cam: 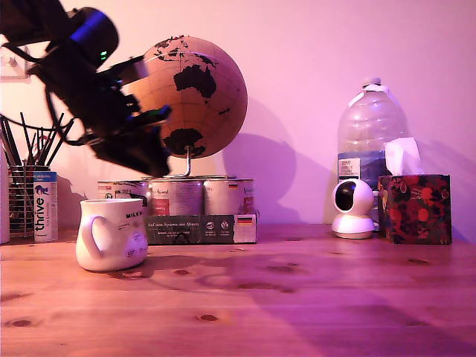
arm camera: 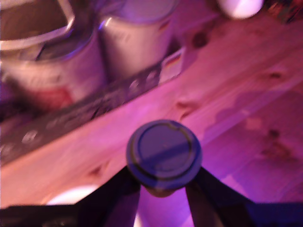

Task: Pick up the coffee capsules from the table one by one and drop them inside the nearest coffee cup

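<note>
Gripper (arm camera: 163, 187) clamps a capsule (arm camera: 164, 153) above the knotty table (cam: 297, 297) (pink-lit wall behind).

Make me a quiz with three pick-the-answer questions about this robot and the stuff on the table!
1. Where is the white coffee cup in the exterior view?
A. On the view's left, in front of the tin cans
B. Beside the tissue box
C. On top of the globe

2. What colour is the small round camera on the table?
A. Black
B. White
C. Green

3. What is the gripper doing?
A. Hanging open and empty
B. Holding a pen
C. Gripping a coffee capsule

Answers:
1 A: the cup stands at the view's left, with the tin cans behind it.
2 B: its body is white with a dark lens.
3 C: the wrist view shows the round capsule between the fingers.
</note>
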`<act>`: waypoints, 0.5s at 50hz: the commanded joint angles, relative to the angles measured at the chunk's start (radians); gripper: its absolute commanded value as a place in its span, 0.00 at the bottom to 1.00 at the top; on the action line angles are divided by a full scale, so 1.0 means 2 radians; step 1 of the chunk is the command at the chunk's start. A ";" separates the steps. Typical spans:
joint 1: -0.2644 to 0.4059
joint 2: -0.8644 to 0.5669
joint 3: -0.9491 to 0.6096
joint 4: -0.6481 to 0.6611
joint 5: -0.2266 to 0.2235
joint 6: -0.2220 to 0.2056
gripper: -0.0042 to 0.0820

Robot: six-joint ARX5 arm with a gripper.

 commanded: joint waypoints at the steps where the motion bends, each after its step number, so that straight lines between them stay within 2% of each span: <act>1: 0.006 -0.029 -0.008 -0.006 0.000 -0.002 0.28; 25: 0.043 -0.067 -0.008 -0.092 -0.001 -0.002 0.28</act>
